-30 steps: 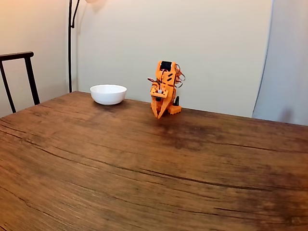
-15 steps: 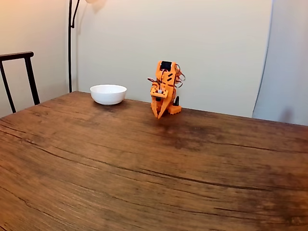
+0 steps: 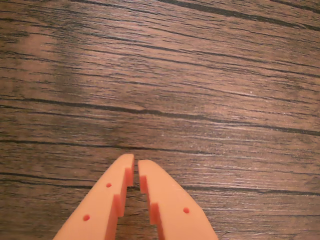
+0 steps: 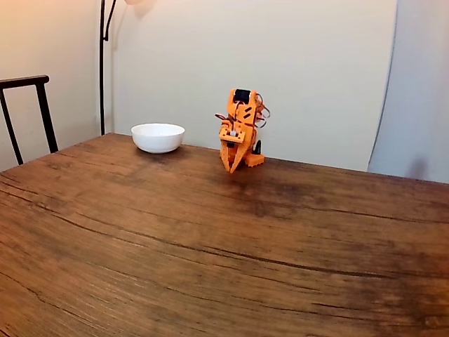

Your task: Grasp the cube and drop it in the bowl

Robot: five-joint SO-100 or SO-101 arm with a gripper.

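A small orange robot arm [image 4: 240,126] sits folded at the far edge of a wide, dark wooden bench [image 4: 210,246] with heavy grain lines. Its pincer [image 4: 232,169] points down at the wood, tips just above or at the surface; which of the two cannot be told from the fixed view. In the wrist view the pincer [image 3: 136,161] enters from the bottom edge, its two orange fingers [image 3: 107,200] drawn almost together with only a thin slit between the tips, and nothing held between them. Bare wood grain lies beneath and ahead of it.

In the fixed view, a plain white bowl [image 4: 158,137] stands on the bench to the left of the arm, near it but not touching, also close to the far edge. Left of the bowl, a thin black lamp pole [image 4: 102,67] rises against the pale wall, and further left the dark back of a chair [image 4: 24,105] shows past the bench edge.
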